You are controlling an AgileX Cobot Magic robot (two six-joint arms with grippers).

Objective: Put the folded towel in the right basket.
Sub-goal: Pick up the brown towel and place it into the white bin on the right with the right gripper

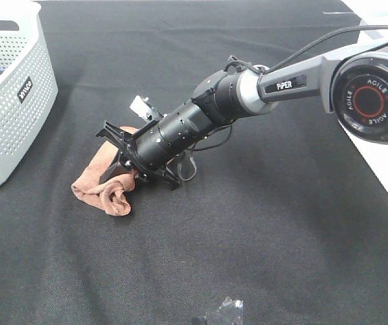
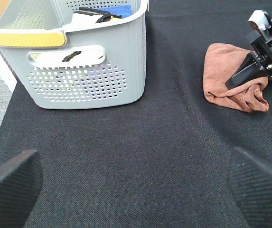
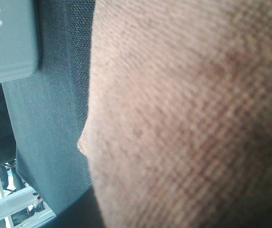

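Observation:
The folded towel (image 1: 105, 189) is rust-brown and lies bunched on the black cloth, left of centre. It also shows in the left wrist view (image 2: 226, 80) and fills the right wrist view (image 3: 188, 114). My right gripper (image 1: 117, 169) has reached across from the right and is down on the towel, with its jaws close together in the folds (image 2: 236, 81). My left gripper (image 2: 136, 190) is open and empty, low over bare cloth near the front edge. No basket shows on the right side.
A grey perforated basket (image 1: 7, 101) stands at the far left (image 2: 88, 71), holding white, black and blue items. A white surface (image 1: 386, 169) borders the black cloth on the right. A small black part (image 1: 226, 313) shows at the front edge.

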